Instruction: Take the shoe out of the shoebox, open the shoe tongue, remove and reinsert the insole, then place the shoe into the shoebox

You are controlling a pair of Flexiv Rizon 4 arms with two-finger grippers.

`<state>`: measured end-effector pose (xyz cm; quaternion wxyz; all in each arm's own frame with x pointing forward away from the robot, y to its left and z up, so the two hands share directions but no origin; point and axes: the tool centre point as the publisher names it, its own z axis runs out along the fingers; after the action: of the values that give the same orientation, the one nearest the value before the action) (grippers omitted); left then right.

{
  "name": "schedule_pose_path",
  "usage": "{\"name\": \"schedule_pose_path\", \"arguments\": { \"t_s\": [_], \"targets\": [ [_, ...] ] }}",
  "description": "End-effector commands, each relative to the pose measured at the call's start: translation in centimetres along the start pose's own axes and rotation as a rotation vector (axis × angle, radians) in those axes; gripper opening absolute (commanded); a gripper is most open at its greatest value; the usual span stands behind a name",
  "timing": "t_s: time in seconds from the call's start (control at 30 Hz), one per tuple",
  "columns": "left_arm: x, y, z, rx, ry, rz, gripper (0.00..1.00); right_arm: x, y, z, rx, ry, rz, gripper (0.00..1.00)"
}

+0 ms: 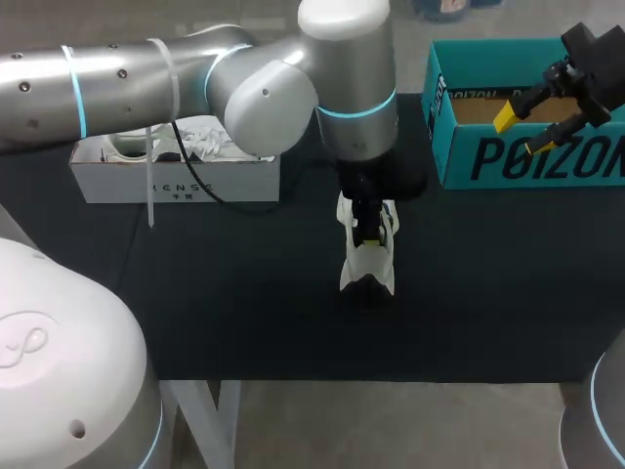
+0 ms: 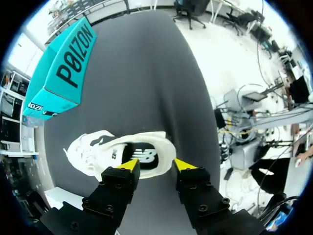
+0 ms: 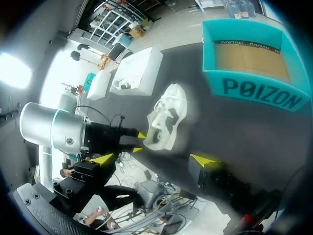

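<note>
Teal shoebox (image 1: 527, 156) sits upper right, white shoe (image 1: 367, 259) at frame centre, outside it. Left gripper (image 2: 155, 165) at the heel and right gripper (image 1: 525, 132) over the shoebox are both open and empty; a shallow heel pinch could slip

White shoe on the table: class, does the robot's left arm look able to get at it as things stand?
Probably yes: the left gripper hangs open right at the heel of the shoe, nothing between them, and the right gripper is away over the teal shoebox.

Shoe (image 1: 369, 270) partly under left claw (image 1: 365, 233)
</note>
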<state>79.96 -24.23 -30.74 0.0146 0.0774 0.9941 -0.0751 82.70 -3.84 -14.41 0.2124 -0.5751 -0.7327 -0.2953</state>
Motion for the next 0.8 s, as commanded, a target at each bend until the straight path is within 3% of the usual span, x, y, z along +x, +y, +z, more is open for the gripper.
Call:
{"name": "schedule_pose_path", "arguments": {
  "t_s": [0.03,0.23,0.4,0.53,0.8],
  "targets": [
    [1.2,-0.4,-0.1,-0.04,-0.016,0.035,0.57,0.0,0.1,0.1,0.002,-0.002,0.001,1.0],
    [1.6,-0.5,1.0,-0.027,0.004,0.014,0.64,0.0,0.1,0.1,0.002,-0.002,0.001,1.0],
    [1.5,-0.1,3.2,-0.037,-0.004,-0.009,0.65,0.0,0.1,0.1,0.002,-0.002,0.001,1.0],
    [1.3,0.0,5.2,-0.06,-0.006,0.001,0.76,0.0,0.1,0.1,0.002,-0.002,0.001,1.0],
    [1.3,0.6,8.2,-0.07,0.02,-0.038,0.75,0.0,0.1,0.1,0.002,-0.002,0.001,1.0]
  ]
}}
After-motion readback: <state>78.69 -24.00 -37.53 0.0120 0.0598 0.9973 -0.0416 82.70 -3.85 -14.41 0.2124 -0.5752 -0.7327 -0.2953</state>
